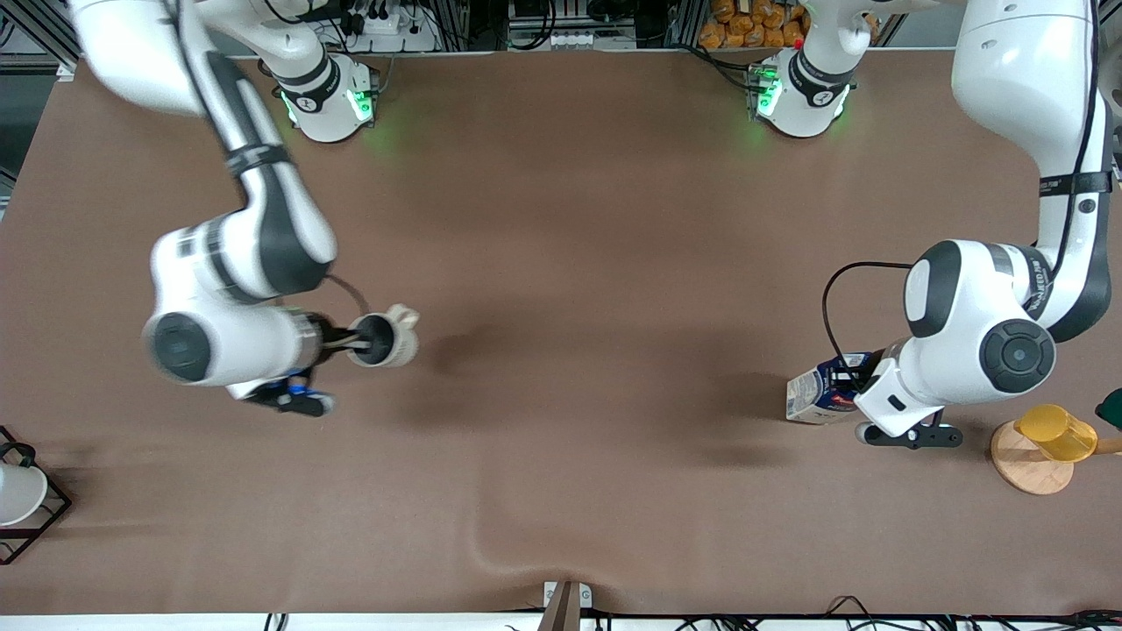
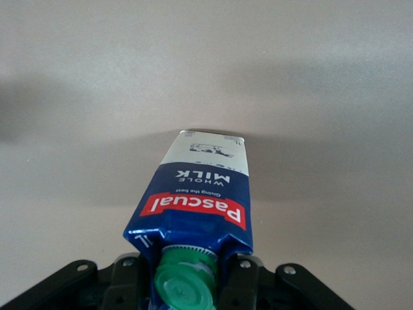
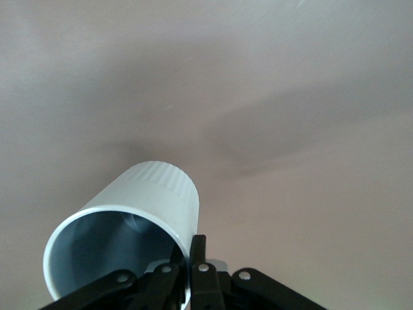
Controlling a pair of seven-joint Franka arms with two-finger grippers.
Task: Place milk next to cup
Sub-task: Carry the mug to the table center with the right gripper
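a brown cloth covers the table [image 1: 561, 219], lying flat up to its front edge, with cables and clutter along the robots' side. the right gripper [image 1: 351, 343], mostly hidden under its own wrist, is clamped on the rim of the cup [image 1: 386, 340], held tilted on its side over the right arm's end. the left gripper [image 1: 855, 377] is likewise hidden but grips the top of the milk [image 1: 820, 394], leaning, near a yellow cup [image 1: 1056, 432] on a wooden mug stand. a white cup [image 1: 16, 492] is cut off at the edge.
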